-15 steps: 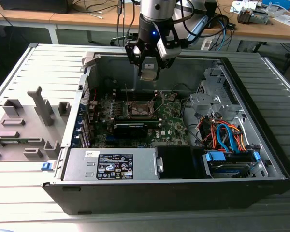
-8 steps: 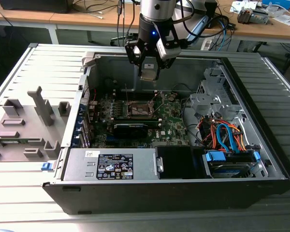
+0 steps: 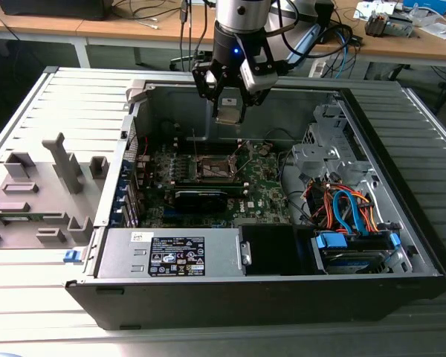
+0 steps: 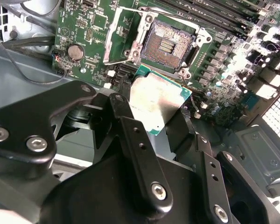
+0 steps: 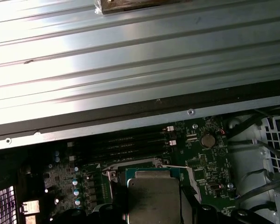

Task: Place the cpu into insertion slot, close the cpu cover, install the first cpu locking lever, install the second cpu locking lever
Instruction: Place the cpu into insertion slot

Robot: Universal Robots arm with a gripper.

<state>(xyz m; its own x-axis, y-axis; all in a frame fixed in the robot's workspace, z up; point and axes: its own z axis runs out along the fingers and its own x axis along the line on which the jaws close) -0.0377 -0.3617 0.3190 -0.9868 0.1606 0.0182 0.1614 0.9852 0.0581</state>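
Note:
My gripper [image 3: 229, 100] hangs over the open computer case, shut on the cpu [image 3: 228, 111], a small square chip with a silver-grey top and green edge. In both wrist views the cpu [image 4: 156, 100] [image 5: 154, 196] sits between the black fingers [image 4: 130, 126], above the green board. The insertion slot [image 4: 168, 44] [image 3: 214, 168] lies just beyond it, its brownish-gold pin field bare. The cpu cover [image 4: 122, 35], a silver frame, stands swung open at the slot's side.
The case walls [image 3: 134, 111] surround the board. A grey power supply [image 3: 171, 256] fills the near side, and a drive bay with coloured cables [image 3: 349, 212] is at the exterior view's right. Grey fixtures [image 3: 44, 186] stand outside on the ribbed table. Memory slots [image 4: 214, 14] run beside the socket.

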